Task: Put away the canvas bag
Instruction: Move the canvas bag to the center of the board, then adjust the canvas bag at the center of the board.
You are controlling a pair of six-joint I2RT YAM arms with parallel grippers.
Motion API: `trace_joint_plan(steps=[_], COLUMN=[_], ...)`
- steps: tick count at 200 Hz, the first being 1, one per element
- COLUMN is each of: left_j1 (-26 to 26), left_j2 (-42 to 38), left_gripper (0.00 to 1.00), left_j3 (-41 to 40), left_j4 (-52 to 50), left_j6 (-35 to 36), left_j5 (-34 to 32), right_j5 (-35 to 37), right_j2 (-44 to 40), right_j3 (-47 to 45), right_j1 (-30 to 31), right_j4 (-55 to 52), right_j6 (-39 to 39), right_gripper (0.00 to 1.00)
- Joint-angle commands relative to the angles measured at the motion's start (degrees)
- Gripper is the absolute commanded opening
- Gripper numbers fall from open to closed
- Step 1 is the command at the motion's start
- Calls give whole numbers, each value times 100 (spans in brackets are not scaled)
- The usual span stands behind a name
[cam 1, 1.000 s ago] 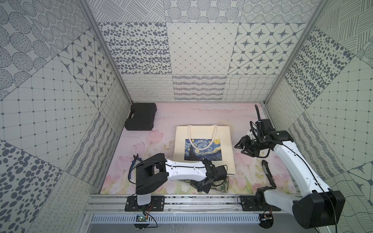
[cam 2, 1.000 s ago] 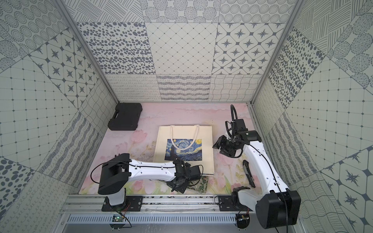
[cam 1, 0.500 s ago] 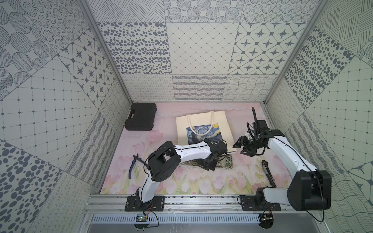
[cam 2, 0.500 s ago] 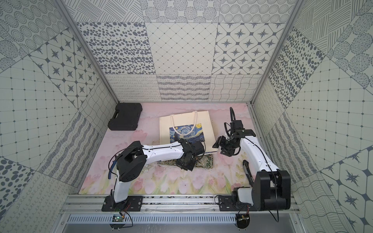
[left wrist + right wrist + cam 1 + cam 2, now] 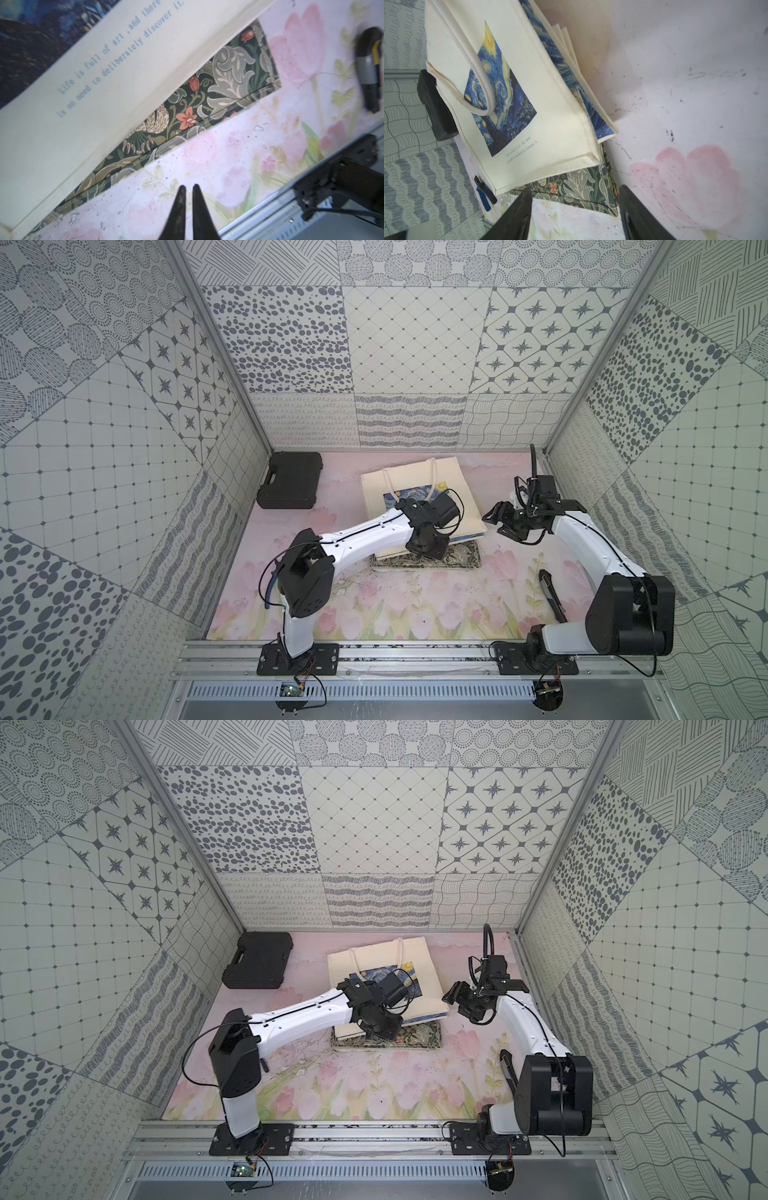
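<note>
The cream canvas bag with a blue starry-night print lies on top of a stack toward the back of the table, its handles folded down over the print. More printed cream bags show under its right edge in the right wrist view. Its near edge overlaps a green floral bag. My left gripper hovers at that near edge, its tips a narrow gap apart and holding nothing. To the right of the stack, my right gripper stands open and empty.
A black case sits at the back left corner. A black and yellow tool lies near the right arm's base. Blue-handled pliers lie left of the stack. Patterned walls close in three sides.
The left arm swung from the table's front toward the back, and the canvas bag shifted back with it. The left jaws have parted slightly. The right jaws opened wider.
</note>
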Motion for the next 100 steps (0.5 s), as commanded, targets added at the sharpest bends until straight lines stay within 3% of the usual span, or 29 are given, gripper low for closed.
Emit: trace_joint_plan(steps=[1, 9, 19, 26, 45, 64, 100], left_j1=[855, 1349, 2020, 2477, 3391, 3757, 3922], left_j2=[-1026, -1248, -1474, -1560, -1546, -1256, -600], left_gripper=[20, 23, 37, 40, 54, 51, 47], left_j3=[-397, -639, -956, -1137, -1436, -1411, -1260], left_j4=[-25, 107, 365, 600, 1180, 1506, 2009], left_j6=[221, 242, 294, 333, 472, 486, 476], left_j5=[573, 950, 1415, 1755, 2332, 2457, 2111], right_j5=[-13, -70, -211, -283, -472, -593, -958], right_j2=[245, 439, 682, 841, 1099, 1262, 1748], right_j3=[119, 185, 292, 379, 492, 547, 598], right_j1=[-226, -266, -292, -305, -314, -316, -315], right_j4=[304, 348, 374, 387, 643, 944, 1555], right_j6=[-98, -129, -181, -196, -133, -56, 187], right_gripper=[68, 68, 68, 68, 68, 68, 69])
